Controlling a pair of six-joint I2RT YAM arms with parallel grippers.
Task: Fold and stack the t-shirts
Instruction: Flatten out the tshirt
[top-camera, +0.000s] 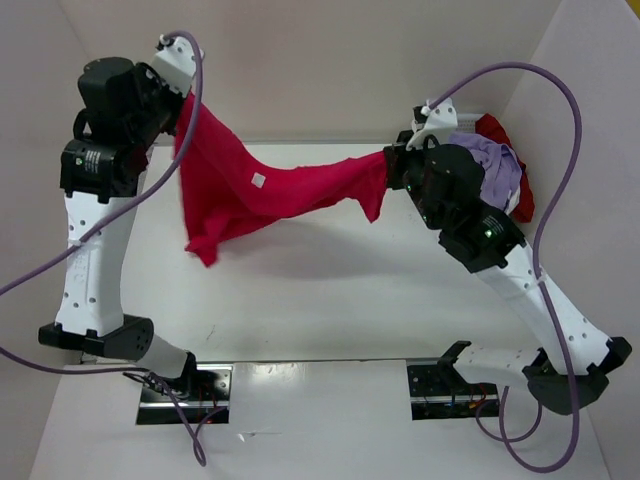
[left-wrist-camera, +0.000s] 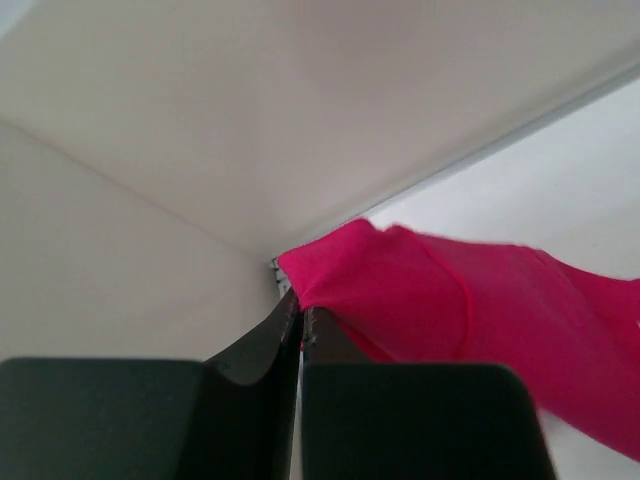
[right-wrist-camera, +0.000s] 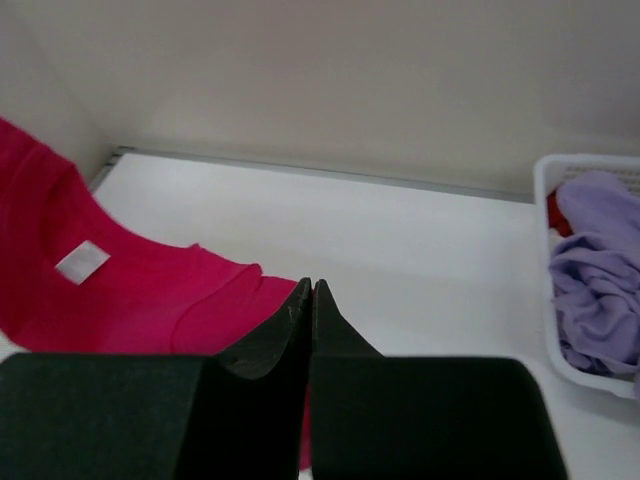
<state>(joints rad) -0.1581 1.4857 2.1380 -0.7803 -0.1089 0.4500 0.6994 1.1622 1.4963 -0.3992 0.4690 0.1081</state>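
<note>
L gripper (left-wrist-camera: 300, 312), clenched, grips one edge of magenta-pink t-shirt (top-camera: 260, 190). The shirt hangs stretched above table (top-camera: 330, 300) across to R gripper (right-wrist-camera: 310, 292), also clenched on it. White sewn tag (top-camera: 257, 180): no legible text. Far right, lavender t-shirt (right-wrist-camera: 600, 270) and dark red t-shirt (top-camera: 495, 128) lie in white basket (right-wrist-camera: 543, 250).

The stretched t-shirt (top-camera: 290, 195) is plain magenta-pink, its label (top-camera: 257, 180) white; the crumpled shirt (top-camera: 495, 165) is lavender, the basket (right-wrist-camera: 542, 230) white.
</note>
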